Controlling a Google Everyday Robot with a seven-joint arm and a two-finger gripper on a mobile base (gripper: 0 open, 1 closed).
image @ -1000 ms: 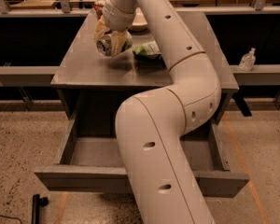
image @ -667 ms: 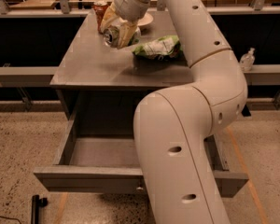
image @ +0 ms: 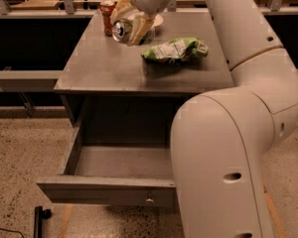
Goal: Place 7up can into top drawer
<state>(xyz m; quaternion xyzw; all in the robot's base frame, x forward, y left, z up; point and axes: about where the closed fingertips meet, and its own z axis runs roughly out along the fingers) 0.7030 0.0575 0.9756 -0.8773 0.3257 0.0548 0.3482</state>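
Note:
My gripper (image: 130,26) is over the back of the cabinet top, shut on the 7up can (image: 123,29). The can is green, tilted on its side with its silver top facing the camera, held above the surface. The top drawer (image: 107,189) is pulled open below the cabinet top, grey with a small metal knob (image: 149,200) on its front panel; the part of its inside that I see holds nothing. My arm hides the drawer's right part.
A red-orange can (image: 107,15) stands at the back left of the cabinet top (image: 99,68), close beside the gripper. A green chip bag (image: 176,50) lies to the right. A white plate (image: 158,20) sits behind the gripper. A black object (image: 38,219) lies on the floor.
The gripper has lifted the 7up can off the cabinet top and tilted it; the arm has swung to the right of the view, uncovering more of the open drawer.

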